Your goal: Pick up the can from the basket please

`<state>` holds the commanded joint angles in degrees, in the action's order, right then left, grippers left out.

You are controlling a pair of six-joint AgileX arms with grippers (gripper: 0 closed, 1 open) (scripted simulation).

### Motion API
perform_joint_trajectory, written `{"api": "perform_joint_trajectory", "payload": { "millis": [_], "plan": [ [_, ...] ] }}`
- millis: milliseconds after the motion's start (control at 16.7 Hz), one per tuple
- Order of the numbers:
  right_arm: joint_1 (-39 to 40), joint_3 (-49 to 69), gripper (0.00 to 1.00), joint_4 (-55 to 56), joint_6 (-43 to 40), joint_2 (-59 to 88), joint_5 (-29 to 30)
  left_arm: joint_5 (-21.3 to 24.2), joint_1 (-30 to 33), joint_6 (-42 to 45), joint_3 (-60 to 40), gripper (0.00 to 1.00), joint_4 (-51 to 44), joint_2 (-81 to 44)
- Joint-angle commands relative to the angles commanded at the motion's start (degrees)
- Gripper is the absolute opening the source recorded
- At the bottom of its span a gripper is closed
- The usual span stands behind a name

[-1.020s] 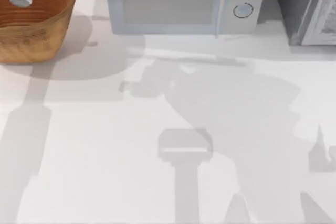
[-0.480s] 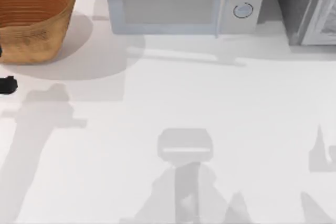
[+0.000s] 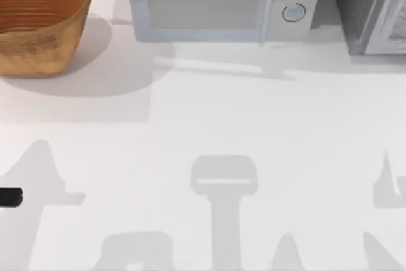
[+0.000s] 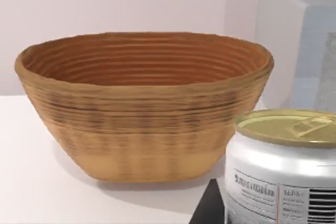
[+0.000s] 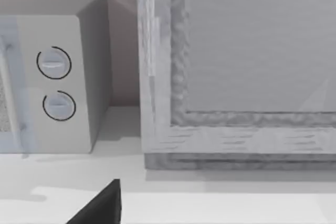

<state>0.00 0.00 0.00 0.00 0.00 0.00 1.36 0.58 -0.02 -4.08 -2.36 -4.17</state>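
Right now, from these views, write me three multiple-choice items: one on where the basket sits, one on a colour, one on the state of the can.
1. Where does the basket stand on the table in the top view?
A. far left corner
B. near right corner
C. middle of the near edge

2. What colour is the can's lid?
A. blue
B. tan-gold
C. black

3. Where is the can relative to the basket?
A. lying on its side inside it
B. upright, outside it
C. upside down on its rim

Answers:
1. A: the wicker basket sits at the table's far left, left of the microwave.
2. B: in the left wrist view the can has a tan-gold top over a white body.
3. B: the can stands upright close to the left wrist camera, in front of the basket, whose ribbed inside holds nothing.
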Motion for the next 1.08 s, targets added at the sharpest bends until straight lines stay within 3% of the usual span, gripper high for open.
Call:
{"api": "perform_joint_trajectory", "payload": {
  "millis": [600, 780, 1080],
  "plan": [
    [0.00, 0.00, 1.00, 0.00, 0.00, 0.00, 0.00, -1.30, -0.39, 0.12, 4.04, 0.00, 2.29, 3.87],
    [0.00, 0.00, 1.00, 0.00, 0.00, 0.00, 0.00, 1.25, -0.03, 0.01, 1.10, 0.00, 6.45, -0.71],
    [0.00, 0.00, 1.00, 0.00, 0.00, 0.00, 0.00, 9.48, 1.04, -0.10, -6.90, 0.00, 18.11, -16.43]
  ]
}}
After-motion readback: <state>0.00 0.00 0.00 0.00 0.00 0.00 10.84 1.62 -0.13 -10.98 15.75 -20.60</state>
